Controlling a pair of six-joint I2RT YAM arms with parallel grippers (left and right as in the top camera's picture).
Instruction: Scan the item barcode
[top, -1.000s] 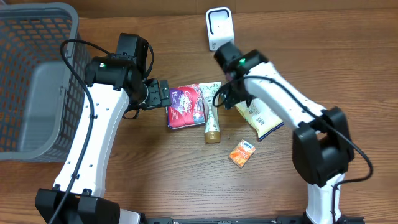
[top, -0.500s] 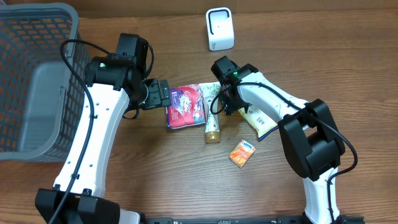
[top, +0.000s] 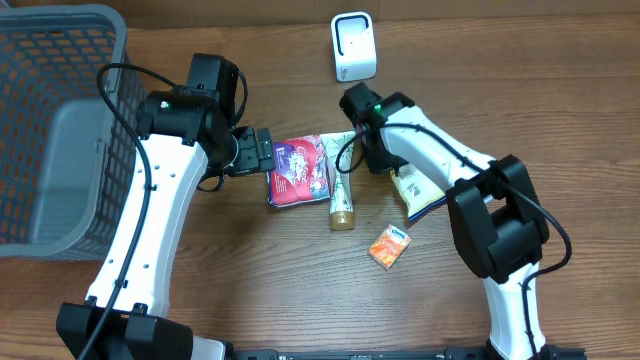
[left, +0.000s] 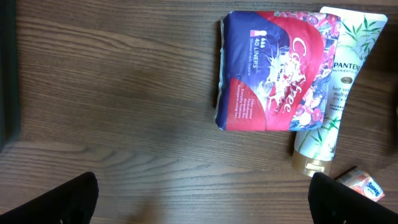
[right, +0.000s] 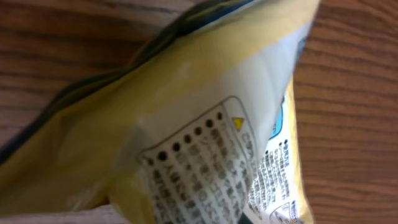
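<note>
A yellow and white snack packet (top: 421, 192) lies right of centre, and my right gripper (top: 387, 166) is shut on its upper left end. The packet (right: 186, 124) fills the right wrist view, hiding the fingers. The white barcode scanner (top: 354, 45) stands at the back, apart from the packet. My left gripper (top: 263, 152) stays open just left of a red and blue liners pack (top: 298, 170); its fingertips (left: 68, 199) frame bare wood in the left wrist view, with the liners pack (left: 273, 71) ahead of them.
A green-patterned shampoo tube (top: 341, 185) lies between the liners pack and the packet. A small orange box (top: 390, 245) sits nearer the front. A grey mesh basket (top: 50, 130) takes up the far left.
My right gripper came down onto the packet's upper end and shut on it, and that end of the packet has shifted a little. The left arm has not moved.
</note>
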